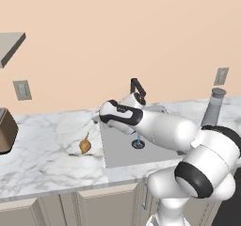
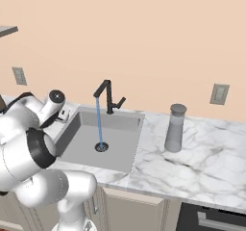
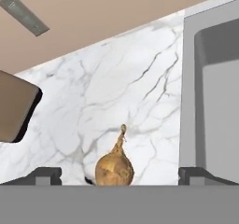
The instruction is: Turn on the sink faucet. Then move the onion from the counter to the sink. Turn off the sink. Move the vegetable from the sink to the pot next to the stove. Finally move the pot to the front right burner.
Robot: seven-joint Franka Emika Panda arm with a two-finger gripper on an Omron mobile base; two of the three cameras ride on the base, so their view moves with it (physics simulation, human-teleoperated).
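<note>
The black sink faucet [image 1: 138, 89] [image 2: 108, 96] runs a thin blue stream [image 2: 99, 124] into the grey sink [image 1: 117, 149] [image 2: 122, 143]. A small golden-brown onion [image 1: 84, 146] [image 3: 115, 168] with a pointed tip lies on the white marble counter [image 1: 42, 145], just left of the sink. My gripper [image 3: 119, 175] is open, its two dark fingertips [image 3: 46, 175] standing wide on either side of the onion and apart from it. In the left base view my hand [image 1: 115, 113] hovers over the sink's left rim, above and to the right of the onion. The pot is out of view.
A brown boxy appliance [image 1: 5, 131] [image 3: 14, 106] stands at the counter's far left. A tall grey lidded jar [image 1: 214, 107] [image 2: 175, 128] stands right of the sink. A dark appliance front [image 2: 211, 219] shows at the lower right. Wall outlets [image 1: 22, 89] [image 2: 219, 94] sit above the counter.
</note>
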